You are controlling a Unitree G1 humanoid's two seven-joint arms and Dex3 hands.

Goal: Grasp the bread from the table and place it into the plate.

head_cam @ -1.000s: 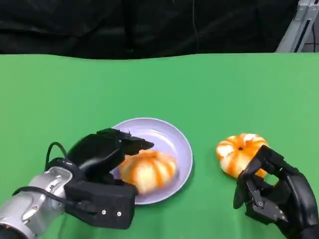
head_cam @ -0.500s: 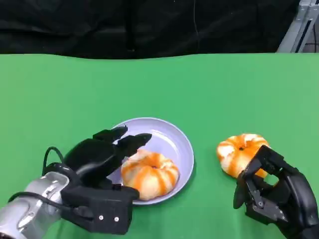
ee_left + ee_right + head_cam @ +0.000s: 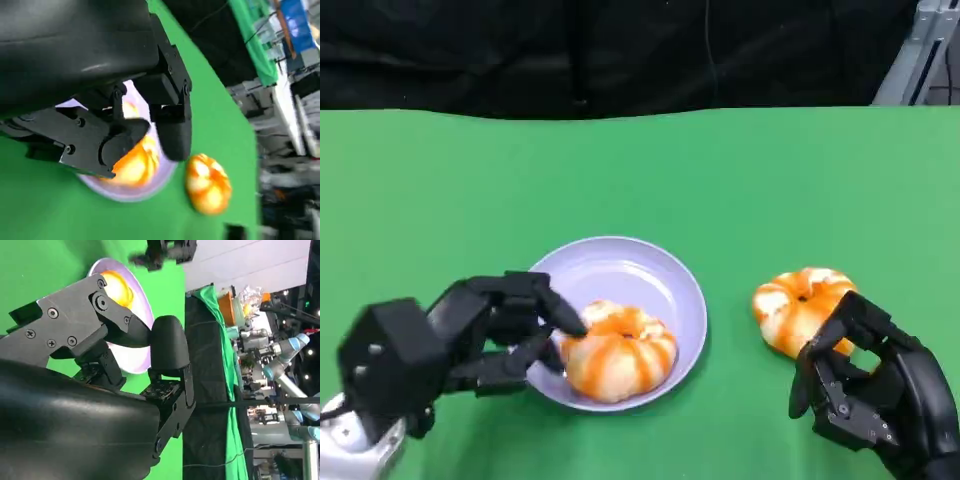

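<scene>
Bread (image 3: 618, 351) on plate (image 3: 665, 285), left hand (image 3: 470, 335) fingers (image 3: 555, 312) closing, hiding its edge, right hand (image 3: 865, 395) curled empty.

A green table (image 3: 720, 170) carries a lavender plate (image 3: 665, 275). An orange-striped bread (image 3: 800, 305) lies directly on the cloth, right of it.

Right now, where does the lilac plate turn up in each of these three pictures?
Head view: the plate lies low and centre on the green table, with a bread roll in it.
Left wrist view: the plate peeks out under the left hand's fingers.
Right wrist view: the plate sits near the top, behind the right hand's fingers.
Shared landmark: the orange-striped roll in the plate.
</scene>
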